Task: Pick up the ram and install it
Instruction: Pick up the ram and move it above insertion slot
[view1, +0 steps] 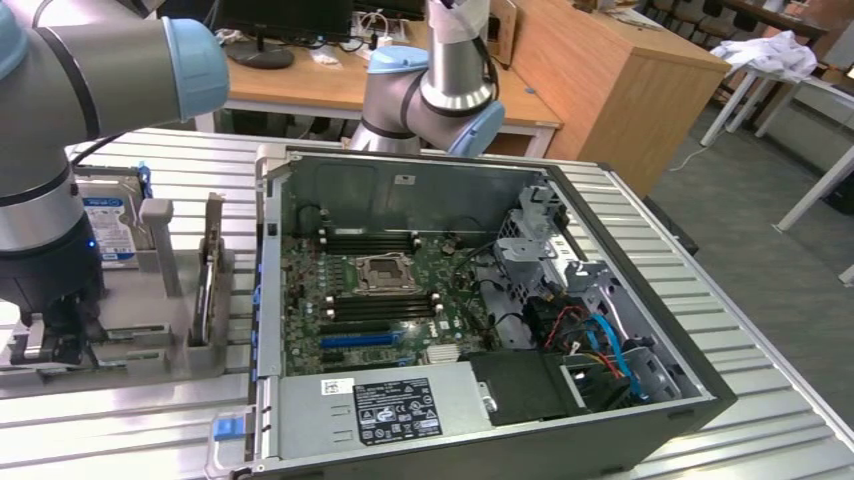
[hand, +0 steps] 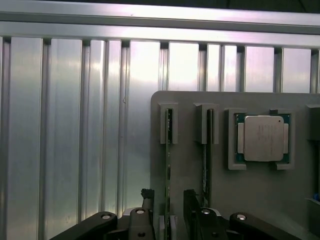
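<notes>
In the wrist view a thin green ram stick (hand: 169, 150) stands on edge in a grey holder plate (hand: 190, 170). A second stick (hand: 207, 150) stands in the slot next to it. My gripper (hand: 167, 202) is open low over the first stick, with one dark finger (hand: 190, 200) on each side of it and a small gap to the board. In the exterior view the gripper (view1: 54, 335) hangs over the holder plate at that view's left, and a stick (view1: 207, 285) stands on edge there.
A square silver processor (hand: 262, 137) sits in a pocket of the plate. The blue-labelled hard drive (view1: 107, 225) stands behind the arm. The open computer case (view1: 667, 400) lies on the ribbed metal table (view1: 120, 430), with black memory slots (view1: 374, 243) on its motherboard.
</notes>
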